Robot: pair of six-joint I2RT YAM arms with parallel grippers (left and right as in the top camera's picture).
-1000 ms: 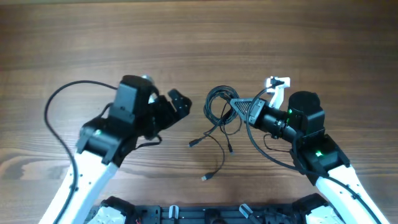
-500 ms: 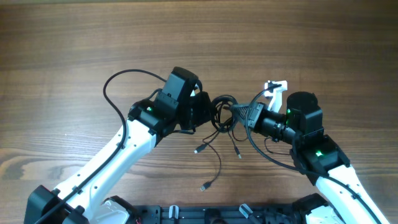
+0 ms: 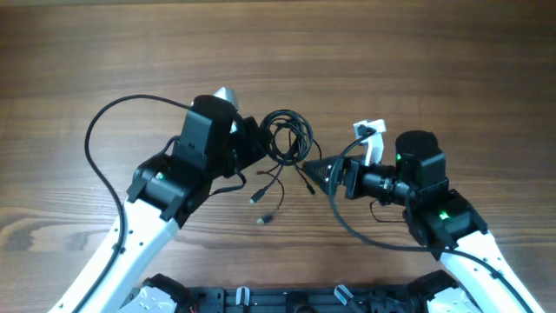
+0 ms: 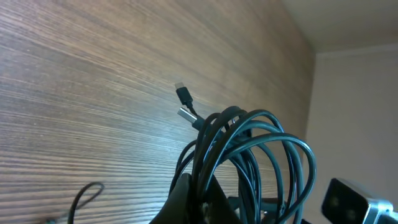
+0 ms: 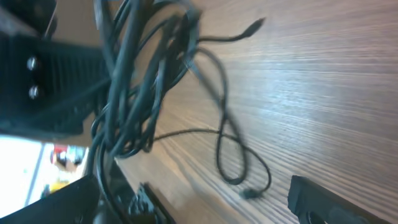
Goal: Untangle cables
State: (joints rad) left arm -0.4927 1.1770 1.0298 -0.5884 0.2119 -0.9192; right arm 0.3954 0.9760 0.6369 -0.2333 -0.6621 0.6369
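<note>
Nearest the robot's base, loose tails of the thin black flexible cables (image 4: pixel 208 155), each ending in a small plug, trailing down toward the brown wood-grain tabletop (image 3: pixel 417 52) between the two arms. Just beyond, black left gripper (image 3: pixel 254 144) clamped on the looped bundle, its round, glossy coils standing past the fingers. Opposite, black right gripper (image 3: pixel 311 165), tip aimed left at the coil and just beside it, fully open. Probable next move: one tail taken and drawn rightward, away from the held loops.

Robot lab bench — wood-grain table (image 3: pixel 434 52), white arm (image 3: pixel 130 252).
</note>
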